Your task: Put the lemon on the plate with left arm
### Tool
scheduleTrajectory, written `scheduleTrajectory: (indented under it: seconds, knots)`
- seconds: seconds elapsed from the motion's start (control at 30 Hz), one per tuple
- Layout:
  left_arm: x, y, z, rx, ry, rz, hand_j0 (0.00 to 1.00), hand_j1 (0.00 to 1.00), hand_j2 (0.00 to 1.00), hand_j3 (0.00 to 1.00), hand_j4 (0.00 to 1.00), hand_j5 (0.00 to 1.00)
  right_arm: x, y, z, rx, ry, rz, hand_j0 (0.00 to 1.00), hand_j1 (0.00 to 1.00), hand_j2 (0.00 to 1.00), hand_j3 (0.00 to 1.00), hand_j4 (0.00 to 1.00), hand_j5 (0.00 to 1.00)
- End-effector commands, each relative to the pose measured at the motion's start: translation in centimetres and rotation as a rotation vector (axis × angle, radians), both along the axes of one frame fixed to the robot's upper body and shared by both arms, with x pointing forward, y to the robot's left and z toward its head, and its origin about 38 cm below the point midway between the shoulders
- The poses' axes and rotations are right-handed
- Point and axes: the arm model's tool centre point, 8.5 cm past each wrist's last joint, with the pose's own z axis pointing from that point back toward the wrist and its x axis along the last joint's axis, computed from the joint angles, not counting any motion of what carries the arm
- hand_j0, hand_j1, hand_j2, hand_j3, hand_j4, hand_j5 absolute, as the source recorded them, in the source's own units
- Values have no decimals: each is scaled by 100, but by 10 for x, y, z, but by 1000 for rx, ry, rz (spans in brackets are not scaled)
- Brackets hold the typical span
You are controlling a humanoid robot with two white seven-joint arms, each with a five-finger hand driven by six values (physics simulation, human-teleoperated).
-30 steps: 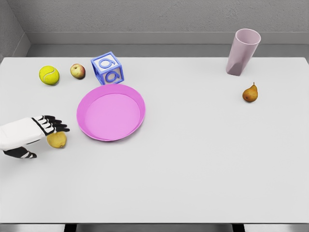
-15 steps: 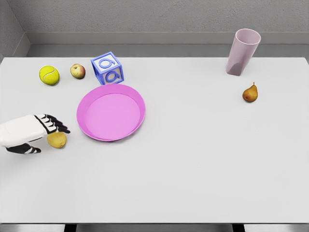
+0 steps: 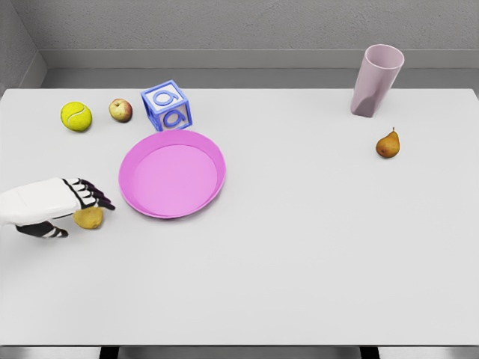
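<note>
The left hand (image 3: 63, 206) comes in from the left edge at the near left of the table (image 3: 299, 254), its white back upward and its dark fingers (image 3: 93, 196) arched over the lemon (image 3: 89, 218). The thumb shows below the palm, on the near side of the fruit. The fingers drape over the top of the lemon, but whether they actually press on it cannot be told from this view; the lemon sits on the tabletop and is not lifted. Compared with a second ago, the hand has come lower and slightly further right, so the fingertips now reach past the lemon's top toward the plate (image 3: 172, 173), and more of the fruit is covered than before. The lemon itself has not shifted.

Only the lower part of the lemon is visible under the fingers, so its long axis is hard to read; what shows is wider than tall, which suggests it lies roughly left to right, with its right end toward the plate.

Just right of the lemon and a little farther back lies the pink plate, apart from the fruit. Behind the plate stands a blue letter block (image 3: 167, 105), near its far rim. Left of it are an apple (image 3: 120, 110) and a tennis ball (image 3: 76, 116). Far right sit a pear (image 3: 388, 143) and, beyond it, a tilted pink cup (image 3: 376, 80).
</note>
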Motion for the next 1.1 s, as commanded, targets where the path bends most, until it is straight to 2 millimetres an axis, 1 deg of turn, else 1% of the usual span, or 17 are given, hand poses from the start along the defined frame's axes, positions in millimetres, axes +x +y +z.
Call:
scheduleTrajectory:
  seconds: [0.0, 0.3, 0.47, 0.7, 0.87, 0.9, 1.07]
  knots:
    - [1, -4, -2, -17, 3, -2, 89, 89, 89, 89, 89, 89, 0, 0, 0, 0, 0, -1, 100, 100, 100, 100, 100, 100]
    - [0, -6, -6, -6, 3, -8, 88, 88, 88, 88, 88, 88, 0, 0, 0, 0, 0, -1, 100, 100, 100, 100, 100, 100]
    - [0, -8, -12, 4, 26, -10, 89, 89, 89, 89, 89, 89, 0, 0, 0, 0, 0, -1, 100, 100, 100, 100, 100, 100]
    - [4, -9, -7, 0, 13, -9, 89, 89, 89, 89, 89, 89, 0, 0, 0, 0, 0, -1, 100, 100, 100, 100, 100, 100]
    - [5, -4, -9, 8, 18, 4, 89, 89, 89, 89, 89, 89, 0, 0, 0, 0, 0, -1, 100, 100, 100, 100, 100, 100]
    - [6, 0, -10, 12, 19, 17, 89, 89, 89, 89, 89, 89, 0, 0, 0, 0, 0, -1, 100, 100, 100, 100, 100, 100]
    - [6, 2, -11, 16, 22, 22, 89, 89, 89, 89, 89, 89, 0, 0, 0, 0, 0, -1, 100, 100, 100, 100, 100, 100]
